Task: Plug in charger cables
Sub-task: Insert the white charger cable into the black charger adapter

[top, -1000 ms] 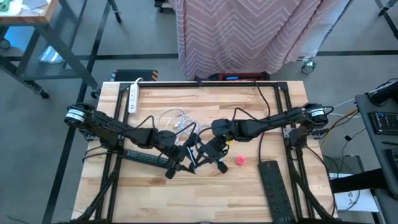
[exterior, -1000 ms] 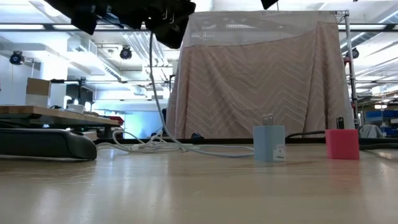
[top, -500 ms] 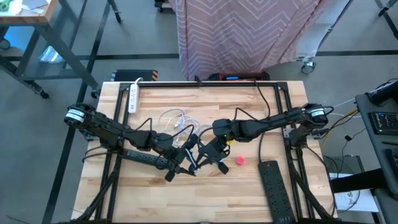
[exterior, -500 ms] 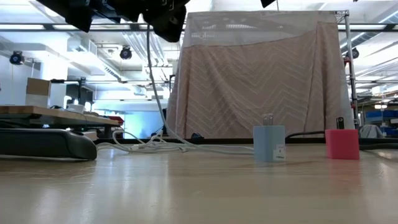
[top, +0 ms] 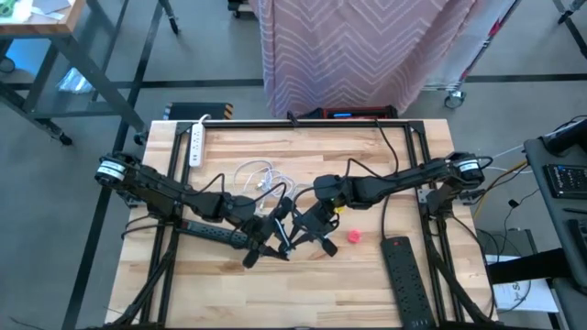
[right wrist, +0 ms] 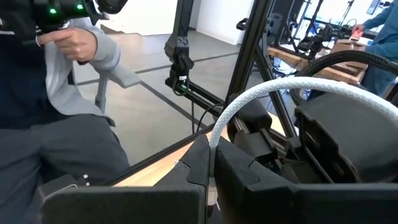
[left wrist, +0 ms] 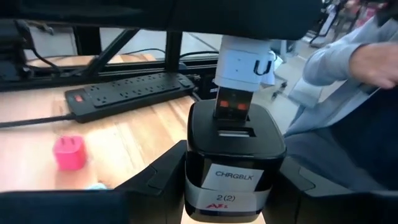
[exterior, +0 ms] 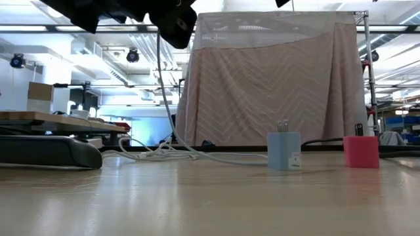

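My two grippers meet above the middle of the table. My left gripper (top: 266, 240) is shut on a black charger block (left wrist: 230, 149) labelled CHRGBLK. My right gripper (top: 307, 225) is shut on a white charger cable (right wrist: 261, 93), and the cable's white connector (left wrist: 244, 59) stands with its tip at the block's top face; whether it sits in a port I cannot tell. That cable hangs down (exterior: 161, 78) to a loose coil of white cords (top: 261, 176) lying on the table. A light-blue plug block (exterior: 283, 152) and a pink one (top: 353, 236) stand upright on the wood. My left gripper pinches the black block's two opposite side walls (left wrist: 189, 168) between its fingers. The block is lifted clear of the table, its port face turned toward the right gripper. My right gripper pinches the white cable at its connector end (right wrist: 211, 163) between its two fingers. The cable runs out along the fingers and arcs away, slack. In the left wrist view the gripper's own dark body hides the fingers on the connector.
A black power strip (top: 215, 234) lies under the left arm, another (top: 408, 275) at the near right, and a white one (top: 195, 144) at the far left. A person in a grey sleeve (right wrist: 93, 56) sits beyond the table edge.
The joined grippers have shifted slightly toward the table's left, and the hanging cable has swung a little with them. Both holds are unchanged.
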Action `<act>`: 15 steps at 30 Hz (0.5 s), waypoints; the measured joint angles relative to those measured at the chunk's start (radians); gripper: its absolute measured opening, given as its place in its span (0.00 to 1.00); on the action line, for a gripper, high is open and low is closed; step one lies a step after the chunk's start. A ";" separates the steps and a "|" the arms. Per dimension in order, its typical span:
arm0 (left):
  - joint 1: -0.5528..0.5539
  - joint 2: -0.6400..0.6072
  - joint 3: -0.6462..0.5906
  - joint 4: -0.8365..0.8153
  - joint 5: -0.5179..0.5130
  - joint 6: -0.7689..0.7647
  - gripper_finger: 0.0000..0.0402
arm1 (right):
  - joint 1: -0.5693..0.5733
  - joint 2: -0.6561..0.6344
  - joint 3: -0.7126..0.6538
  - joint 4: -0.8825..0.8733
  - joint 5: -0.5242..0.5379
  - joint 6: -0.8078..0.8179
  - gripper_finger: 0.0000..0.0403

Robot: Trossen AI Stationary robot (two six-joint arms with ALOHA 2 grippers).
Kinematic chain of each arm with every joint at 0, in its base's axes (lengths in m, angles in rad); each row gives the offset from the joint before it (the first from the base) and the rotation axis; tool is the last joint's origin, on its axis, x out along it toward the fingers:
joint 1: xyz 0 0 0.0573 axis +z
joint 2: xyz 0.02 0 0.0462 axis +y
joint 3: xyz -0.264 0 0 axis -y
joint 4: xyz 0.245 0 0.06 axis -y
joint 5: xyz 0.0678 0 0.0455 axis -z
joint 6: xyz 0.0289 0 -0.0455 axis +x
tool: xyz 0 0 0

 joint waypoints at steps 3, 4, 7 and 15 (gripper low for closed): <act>0.005 0.000 0.006 0.000 0.027 -0.024 0.34 | 0.000 -0.001 0.001 0.000 -0.007 -0.001 0.00; 0.006 0.000 0.006 0.002 0.032 -0.024 0.33 | 0.000 -0.001 0.001 0.002 -0.009 -0.001 0.00; 0.009 0.000 0.006 0.015 0.034 -0.032 0.34 | 0.004 -0.001 0.001 0.019 -0.012 -0.001 0.00; 0.024 0.004 0.027 0.061 0.090 -0.099 0.34 | 0.005 -0.001 0.001 0.050 -0.048 0.001 0.00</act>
